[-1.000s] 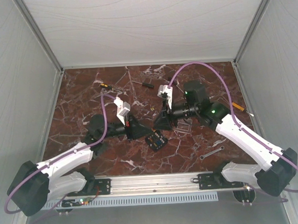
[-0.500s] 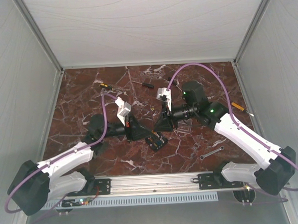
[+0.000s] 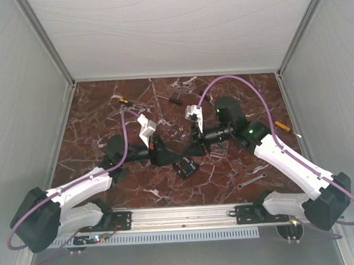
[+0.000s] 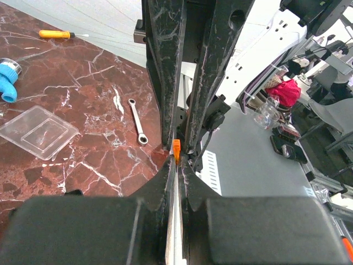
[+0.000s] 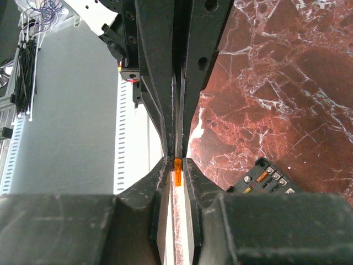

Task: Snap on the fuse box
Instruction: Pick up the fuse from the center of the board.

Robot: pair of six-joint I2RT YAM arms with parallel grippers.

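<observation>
left fingers [image 3: 171, 156] and right fingers [image 3: 188, 151] meet tip to tip above the surface [image 3: 104, 106], both pinched on one orange fuse [image 5: 178, 168] — looks like a handover for a better grip. fuse box [image 3: 185, 167] sits open just below them; clear lid [image 4: 38, 131] lies apart — not yet snapped on.

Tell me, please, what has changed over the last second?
The right gripper moved left to meet the left gripper tip to tip and closed on the orange fuse that the left one pinches. The left gripper stayed shut, nearly in place; the fuse box and wrench did not move.
</observation>
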